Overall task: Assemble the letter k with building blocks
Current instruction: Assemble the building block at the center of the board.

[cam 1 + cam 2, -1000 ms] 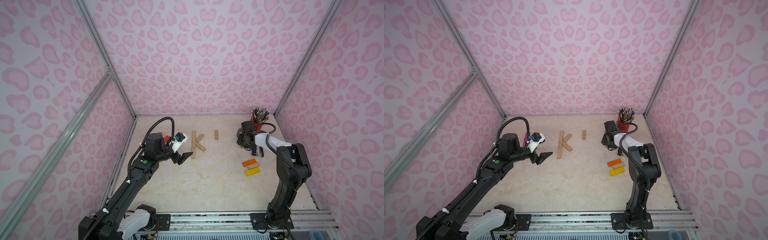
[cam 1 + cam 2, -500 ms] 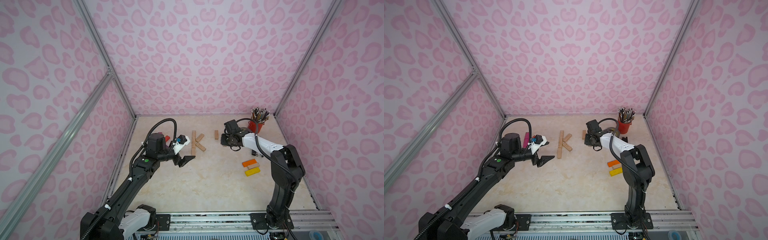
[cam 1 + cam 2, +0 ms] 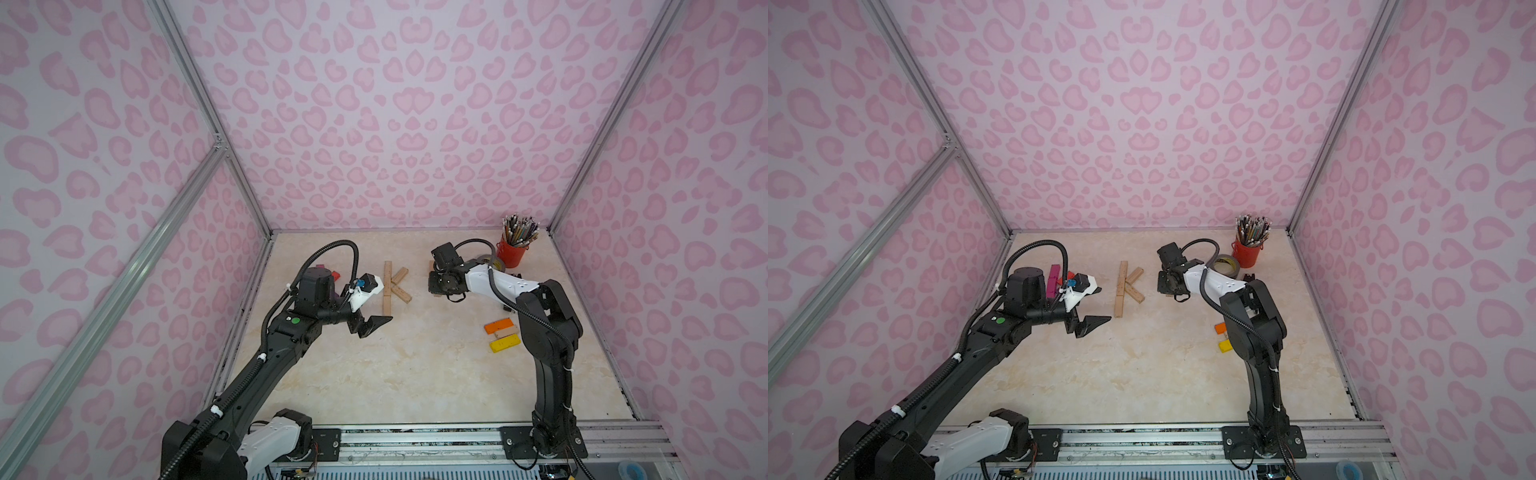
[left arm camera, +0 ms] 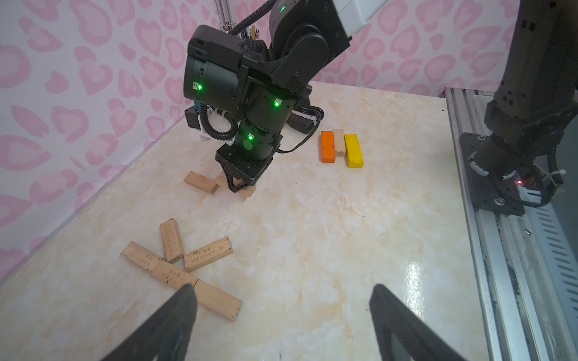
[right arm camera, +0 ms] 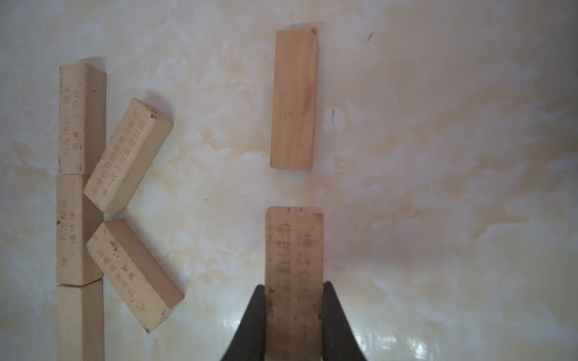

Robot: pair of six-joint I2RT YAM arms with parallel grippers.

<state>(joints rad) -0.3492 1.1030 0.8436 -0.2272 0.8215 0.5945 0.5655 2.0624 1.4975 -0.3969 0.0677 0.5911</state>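
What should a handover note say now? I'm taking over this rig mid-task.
Left gripper: open, empty, near the foot of the K.
Right gripper: shut on a wooden block, in line with a loose wooden block, not touching it.
Done: K laid out, three-block spine, upper diagonal, lower diagonal.
Spare: orange block and yellow block near the right arm; magenta block behind the left arm.
Left to do: probably just set that block down and retreat.

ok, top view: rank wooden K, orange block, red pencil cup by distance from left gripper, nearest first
1. wooden K, just beyond the left gripper.
2. orange block, across on the right side.
3. red pencil cup, far back right corner.
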